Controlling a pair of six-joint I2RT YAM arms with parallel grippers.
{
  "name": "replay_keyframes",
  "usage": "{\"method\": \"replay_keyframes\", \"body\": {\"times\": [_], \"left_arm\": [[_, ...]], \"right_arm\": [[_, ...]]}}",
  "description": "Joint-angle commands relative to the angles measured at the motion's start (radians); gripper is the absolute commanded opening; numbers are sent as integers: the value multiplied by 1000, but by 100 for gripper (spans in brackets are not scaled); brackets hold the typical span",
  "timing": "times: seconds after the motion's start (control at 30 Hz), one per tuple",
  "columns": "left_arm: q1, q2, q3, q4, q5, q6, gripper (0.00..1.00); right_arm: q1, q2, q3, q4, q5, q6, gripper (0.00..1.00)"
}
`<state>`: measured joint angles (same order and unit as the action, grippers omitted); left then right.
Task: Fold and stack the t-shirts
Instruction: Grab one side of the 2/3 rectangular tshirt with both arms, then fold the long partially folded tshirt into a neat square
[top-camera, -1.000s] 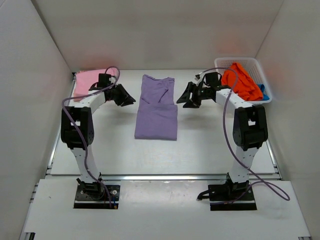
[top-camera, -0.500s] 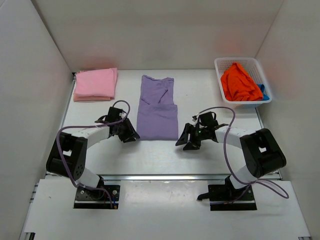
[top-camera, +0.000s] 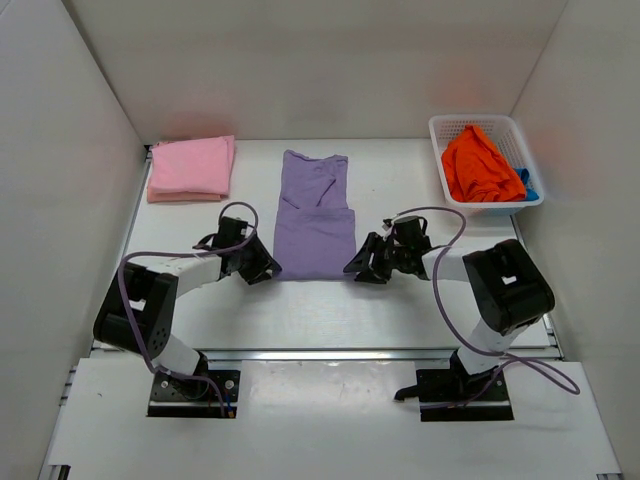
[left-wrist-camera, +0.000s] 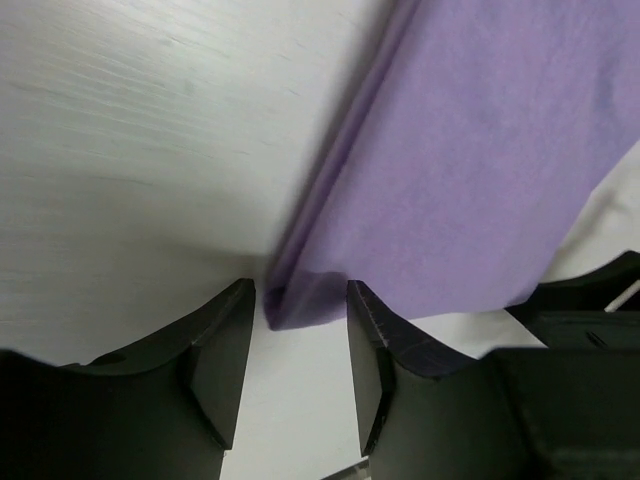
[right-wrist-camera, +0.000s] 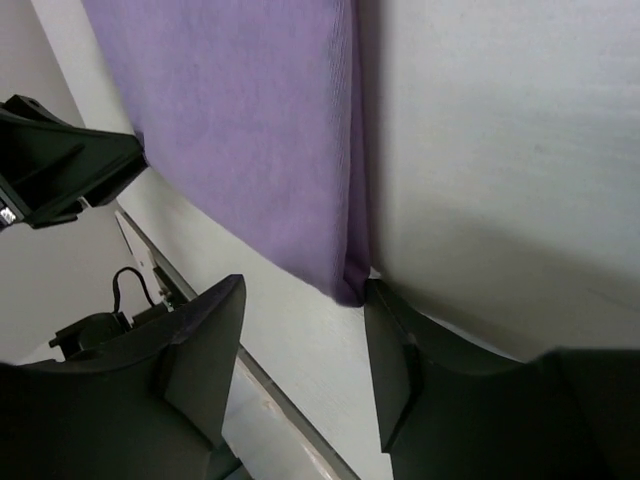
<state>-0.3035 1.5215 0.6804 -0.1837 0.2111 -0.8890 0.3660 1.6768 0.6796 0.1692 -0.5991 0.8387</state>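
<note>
"Which way did the shirt lie from you?"

"The purple t-shirt lay flat in the middle of the worktop, its long axis running near to far with the neck at the far end. My left jaws stood spread around its near left corner. My right jaws stood spread around its near right corner. Each arm was close to its own corner, and neither was pinching anything."

"And the rest?"

"The pink t-shirt sat folded at the far left. The orange t-shirt was heaped in the basket at the far right, over the blue t-shirt, of which only a sliver showed."

"What couldn't you make out?"

"Whether my fingers touched the cloth or the worktop, and how many layers that near hem held. Both wrist views cut off the far end. I judged the near hem had to travel toward the far end."
</note>
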Motion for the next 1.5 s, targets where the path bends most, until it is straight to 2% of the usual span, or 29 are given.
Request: {"method": "replay_keyframes", "body": {"times": [0.0,0.07,0.17,0.2,0.23,0.27,0.3,0.47,0.67,0.83,0.97,1.07,1.23,1.33,1.47], "left_arm": [[-37,11,-24,19,17,-42,54],[-52,28,-44,62,36,-70,55],[-66,66,-36,78,73,-88,55],[-65,80,-36,88,82,-84,43],[-62,95,-35,90,105,-80,25],[-68,104,-38,87,117,-83,16],[-71,103,-36,82,117,-80,0],[-80,13,-102,-26,113,22,0],[-121,-260,-238,-284,94,146,0],[-160,-584,-341,-410,113,78,0],[-195,-731,-355,-445,132,12,0],[-198,-745,-360,-430,160,-19,0],[-142,-667,-211,-428,183,42,0],[-96,-549,-66,-410,189,99,0],[-34,-326,147,-363,227,156,0]], "right_arm": [[8,44,6,38,64,0,47],[4,66,14,53,55,10,43],[11,87,23,58,51,11,27],[10,95,24,61,47,7,17],[11,96,20,62,44,8,6],[13,98,29,64,32,5,1],[17,95,31,47,32,-9,0],[50,-14,-41,-68,16,-65,0],[166,-264,-236,-212,13,-44,0],[336,-471,-325,-267,53,59,1],[367,-603,-373,-299,64,125,1],[341,-673,-384,-347,58,128,0],[219,-733,-319,-431,-19,77,0],[131,-691,-234,-453,-73,10,0],[10,-524,-71,-459,-116,-101,0]]}}
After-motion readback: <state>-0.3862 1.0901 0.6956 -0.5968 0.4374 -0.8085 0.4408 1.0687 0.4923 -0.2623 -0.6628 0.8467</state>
